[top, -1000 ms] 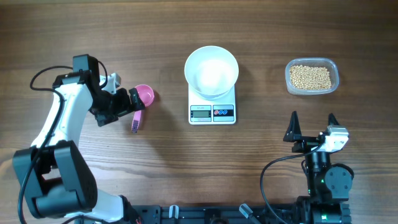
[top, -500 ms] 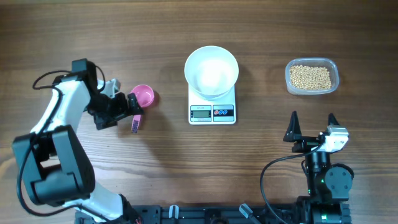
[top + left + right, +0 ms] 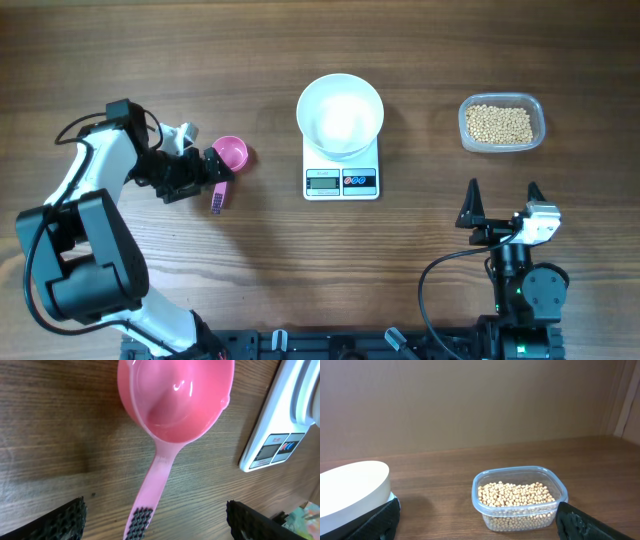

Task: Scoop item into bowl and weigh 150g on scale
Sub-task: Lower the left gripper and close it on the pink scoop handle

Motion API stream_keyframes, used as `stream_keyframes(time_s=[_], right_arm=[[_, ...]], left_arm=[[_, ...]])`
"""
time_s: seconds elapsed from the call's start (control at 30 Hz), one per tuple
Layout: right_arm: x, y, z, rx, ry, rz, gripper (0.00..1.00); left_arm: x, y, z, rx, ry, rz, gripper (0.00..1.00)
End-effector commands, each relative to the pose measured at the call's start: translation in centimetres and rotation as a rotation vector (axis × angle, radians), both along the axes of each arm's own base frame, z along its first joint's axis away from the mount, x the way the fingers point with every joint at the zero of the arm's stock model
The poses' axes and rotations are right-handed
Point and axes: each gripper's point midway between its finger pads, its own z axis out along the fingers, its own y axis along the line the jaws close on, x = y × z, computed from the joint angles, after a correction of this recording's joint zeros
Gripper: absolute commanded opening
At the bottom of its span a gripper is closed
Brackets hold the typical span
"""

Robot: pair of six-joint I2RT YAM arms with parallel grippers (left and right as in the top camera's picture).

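The pink scoop (image 3: 230, 156) lies empty on the table left of the scale, its handle (image 3: 150, 490) pointing toward the front edge. My left gripper (image 3: 213, 178) is open, with its jaws on either side of the handle's dark grip end (image 3: 138, 522) and clear of it. The white bowl (image 3: 340, 115) stands empty on the white scale (image 3: 342, 181). Tan beans (image 3: 499, 123) fill a clear tub (image 3: 520, 472) at the far right. My right gripper (image 3: 502, 190) is open near the front edge, facing the beans (image 3: 515, 495), with nothing between its fingers.
In the left wrist view the scale's display corner (image 3: 272, 445) sits right of the scoop. The right wrist view has the bowl's side (image 3: 350, 487) at far left. Bare wooden tabletop (image 3: 420, 240) lies between the scale and the tub.
The left arm's elbow has swung a little to the left, and its gripper stays low at the scoop handle. The scoop, bowl and right arm have not moved.
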Motion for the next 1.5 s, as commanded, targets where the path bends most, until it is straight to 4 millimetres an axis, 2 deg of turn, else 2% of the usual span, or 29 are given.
stream_keyframes(time_s=[0.0,0.1,0.23,0.43,0.77,1.0,1.1,1.2,1.47], right_arm=[[-0.1,-0.2,0.2,-0.009,-0.009,-0.012,1.00],[-0.1,-0.2,0.2,-0.009,-0.009,-0.012,1.00],[-0.1,-0.2,0.2,-0.009,-0.009,-0.012,1.00],[-0.1,-0.2,0.2,-0.009,-0.009,-0.012,1.00],[-0.1,-0.2,0.2,-0.009,-0.009,-0.012,1.00],[-0.1,-0.2,0.2,-0.009,-0.009,-0.012,1.00],[-0.1,-0.2,0.2,-0.009,-0.009,-0.012,1.00],[-0.1,-0.2,0.2,-0.009,-0.009,-0.012,1.00],[-0.1,-0.2,0.2,-0.009,-0.009,-0.012,1.00]], left_arm=[[-0.3,-0.6,-1.0,-0.038,0.015,-0.025,0.94],[-0.4,-0.6,-1.7,-0.044,0.037,-0.024,0.89],[-0.3,-0.9,-2.5,-0.069,0.051,-0.022,0.89],[0.1,-1.2,-3.1,-0.092,0.043,-0.021,0.69],[-0.4,-1.2,-4.3,-0.100,0.082,-0.020,0.45],[-0.4,-1.2,-4.3,-0.100,0.085,-0.020,0.43],[-0.5,-1.2,-4.3,-0.102,0.077,-0.038,0.48],[-0.8,-1.3,-4.2,-0.105,0.077,-0.059,0.49],[-0.9,-1.0,-4.2,-0.107,0.080,-0.049,0.37]])
